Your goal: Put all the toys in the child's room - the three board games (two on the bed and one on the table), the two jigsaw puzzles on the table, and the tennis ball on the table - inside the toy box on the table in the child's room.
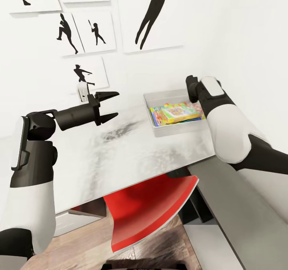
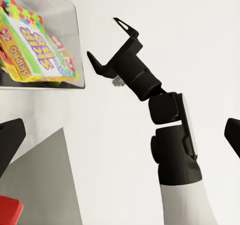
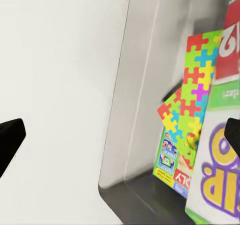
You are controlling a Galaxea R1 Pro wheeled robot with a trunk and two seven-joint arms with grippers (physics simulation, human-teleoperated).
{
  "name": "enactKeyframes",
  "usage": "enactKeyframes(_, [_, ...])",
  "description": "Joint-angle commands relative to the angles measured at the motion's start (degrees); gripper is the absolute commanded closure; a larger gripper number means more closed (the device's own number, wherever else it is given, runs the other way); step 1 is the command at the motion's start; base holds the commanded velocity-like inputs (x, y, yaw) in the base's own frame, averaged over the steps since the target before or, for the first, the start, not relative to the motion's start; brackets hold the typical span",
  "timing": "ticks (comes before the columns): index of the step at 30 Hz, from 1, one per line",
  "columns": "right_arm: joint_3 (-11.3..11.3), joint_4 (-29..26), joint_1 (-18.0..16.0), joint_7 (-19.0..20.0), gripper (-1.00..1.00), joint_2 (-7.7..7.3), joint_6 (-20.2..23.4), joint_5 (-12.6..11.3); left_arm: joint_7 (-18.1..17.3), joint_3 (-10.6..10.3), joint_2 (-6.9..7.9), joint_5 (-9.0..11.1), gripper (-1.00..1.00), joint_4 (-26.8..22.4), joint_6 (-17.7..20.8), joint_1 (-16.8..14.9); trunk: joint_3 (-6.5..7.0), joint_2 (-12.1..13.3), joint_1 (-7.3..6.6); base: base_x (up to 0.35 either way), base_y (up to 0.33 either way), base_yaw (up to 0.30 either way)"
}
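Observation:
The light-grey toy box point(image 1: 160, 131) stands at the table's point(image 1: 132, 154) back right. Inside it lie colourful board games point(image 1: 178, 112), the Skip-Bo box point(image 2: 35, 50) on top. In the right wrist view a jigsaw puzzle point(image 3: 197, 85) shows behind the Skip-Bo box point(image 3: 220, 185), beside a small green box point(image 3: 167, 155). My right gripper point(image 2: 102, 36) hangs open and empty just above the toy box's far end. My left gripper point(image 1: 107, 105) is open and empty over the table's middle left. The tennis ball is hidden.
A red chair point(image 1: 152, 210) is tucked under the table's front edge. A darker grey table section point(image 1: 240, 206) runs along the right. A white wall with silhouette pictures point(image 1: 86, 32) rises right behind the table. A small white object point(image 1: 83, 91) is part of my left gripper.

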Motion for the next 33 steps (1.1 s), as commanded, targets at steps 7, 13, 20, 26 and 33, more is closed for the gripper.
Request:
enactKeyframes(7, [-0.3,-5.3,0.7,-0.7,-1.00,-0.02,5.0,-0.2,0.6,0.1,-0.03,0.5,-1.00,0.0,0.1,-0.2,-0.09,-0.1,0.03,0.000,0.000,0.000])
enactKeyframes(13, [-0.4,-13.0,4.1,-3.5,-1.00,-0.05,9.2,-0.3,0.6,0.0,-0.14,0.6,-1.00,0.0,0.1,-1.0,-0.09,-0.1,0.03,0.000,0.000,0.000])
enactKeyframes(20, [0.0,-27.6,10.3,-5.9,-1.00,0.20,14.7,-0.3,0.6,-0.3,-0.07,0.5,-1.00,0.0,0.1,-1.3,-0.09,-0.1,0.03,0.000,0.000,0.000])
enactKeyframes(26, [6.0,-44.5,20.4,-2.0,-1.00,0.06,20.2,-0.2,2.1,-3.1,0.43,-0.7,-1.00,0.0,-0.1,-1.4,-0.09,-0.1,0.03,0.000,0.000,0.000])
enactKeyframes(33, [13.9,-57.4,32.1,10.6,-1.00,-2.05,22.5,0.4,3.0,-5.0,0.82,-4.1,-1.00,-0.1,-0.2,-1.1,-0.11,-0.1,0.03,0.000,0.000,0.000])
